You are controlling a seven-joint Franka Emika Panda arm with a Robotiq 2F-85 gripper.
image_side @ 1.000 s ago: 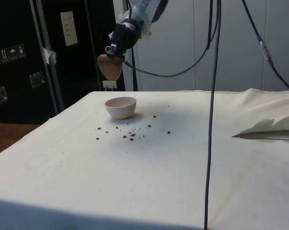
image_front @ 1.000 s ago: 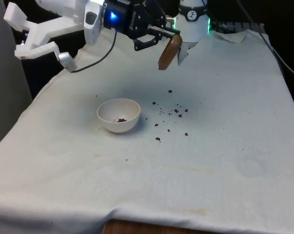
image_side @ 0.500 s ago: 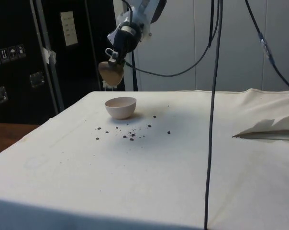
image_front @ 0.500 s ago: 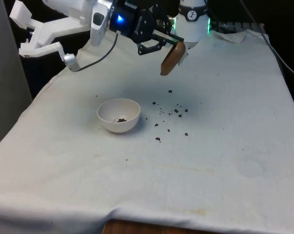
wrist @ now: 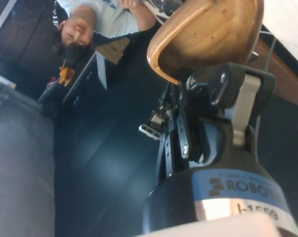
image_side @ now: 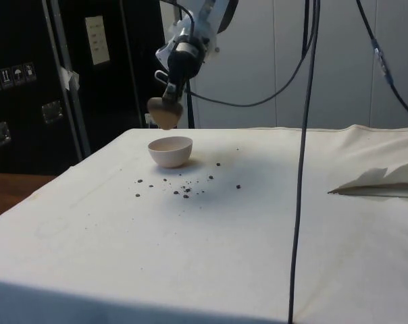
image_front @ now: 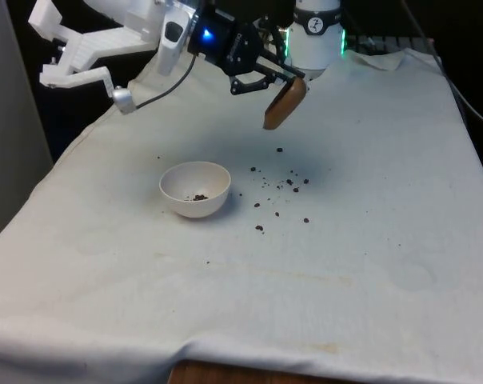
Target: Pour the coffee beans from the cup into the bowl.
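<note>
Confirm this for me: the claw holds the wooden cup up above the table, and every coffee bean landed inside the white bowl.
Not every bean. The front view shows only a few beans in the white bowl; most are scattered coffee beans on the cloth, toward the front view's right of it. The rest stands: the claw holds the wooden cup up above the table.

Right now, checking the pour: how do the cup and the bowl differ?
The cup is brown and wooden-looking; the bowl is white. The cup hangs tilted in the gripper above the cloth; the bowl sits upright on it. The bowl holds a few beans; the cup's inside looks empty in the wrist view.
</note>
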